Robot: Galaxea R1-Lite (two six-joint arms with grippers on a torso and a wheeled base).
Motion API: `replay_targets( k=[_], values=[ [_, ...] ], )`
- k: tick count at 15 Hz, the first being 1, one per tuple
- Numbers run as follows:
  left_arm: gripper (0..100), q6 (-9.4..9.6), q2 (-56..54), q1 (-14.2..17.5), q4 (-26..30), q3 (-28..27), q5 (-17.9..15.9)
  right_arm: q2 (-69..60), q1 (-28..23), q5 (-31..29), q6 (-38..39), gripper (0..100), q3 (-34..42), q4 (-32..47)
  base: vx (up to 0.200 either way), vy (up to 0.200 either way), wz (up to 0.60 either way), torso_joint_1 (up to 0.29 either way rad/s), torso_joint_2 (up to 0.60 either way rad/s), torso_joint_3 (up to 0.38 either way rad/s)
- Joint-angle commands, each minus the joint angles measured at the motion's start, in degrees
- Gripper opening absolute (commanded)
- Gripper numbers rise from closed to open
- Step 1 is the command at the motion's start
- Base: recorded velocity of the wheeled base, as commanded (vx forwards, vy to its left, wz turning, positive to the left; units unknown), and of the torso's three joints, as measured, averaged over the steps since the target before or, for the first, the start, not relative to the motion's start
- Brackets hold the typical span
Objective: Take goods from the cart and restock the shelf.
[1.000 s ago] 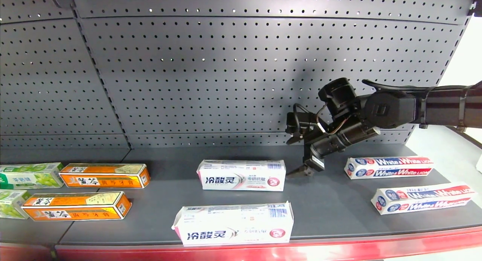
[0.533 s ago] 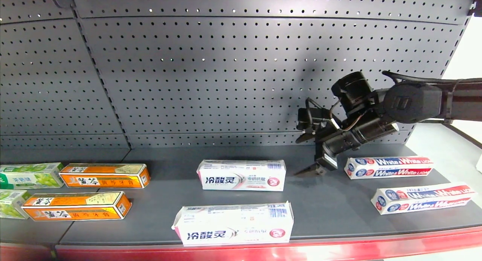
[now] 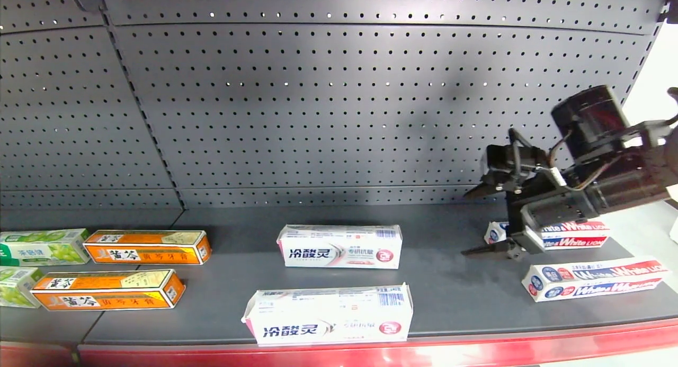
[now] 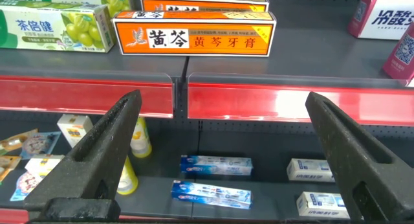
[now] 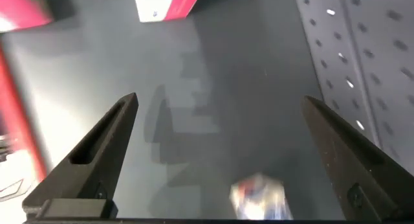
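Two orange boxes (image 4: 194,33), lower shelf (image 4: 272,191) beneath

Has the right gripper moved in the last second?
Yes. The right gripper shifted right, away from the rear white box, to the rear red-white box.

Lettering printed on orange box (image 3: 108,289), white box (image 3: 328,315), red-blue box (image 3: 596,278).

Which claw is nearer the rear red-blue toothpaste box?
Right. The right claw is beside the rear red-blue toothpaste box, at its left end; the left claw is before the shelf edge near the orange boxes.
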Motion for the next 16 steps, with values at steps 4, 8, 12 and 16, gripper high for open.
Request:
replay_targets(
  k=[4,8,12,16],
  values=[
    [100,-0.02,-0.02,0.11,-0.01,0.01,0.01,-37.79,-7.07,-1.63,3.04,100,24.51,-1.08,0.0,0.0,0.0,0.0,0.0,0.0],
    [100,-0.1,-0.02,0.02,-0.01,0.01,0.01,-60.29,-9.09,-4.71,11.3,100,33.83,-1.79,0.0,0.0,0.0,0.0,0.0,0.0],
    [100,-0.1,-0.02,0.02,-0.01,0.01,0.01,-77.52,-9.0,-10.42,21.14,100,39.19,-3.63,0.0,0.0,0.0,0.0,0.0,0.0],
    [100,-0.02,-0.02,0.02,-0.01,0.01,0.01,-90.0,-9.18,-17.72,23.6,100,52.29,-17.34,0.0,0.0,0.0,0.0,0.0,0.0]
  ],
)
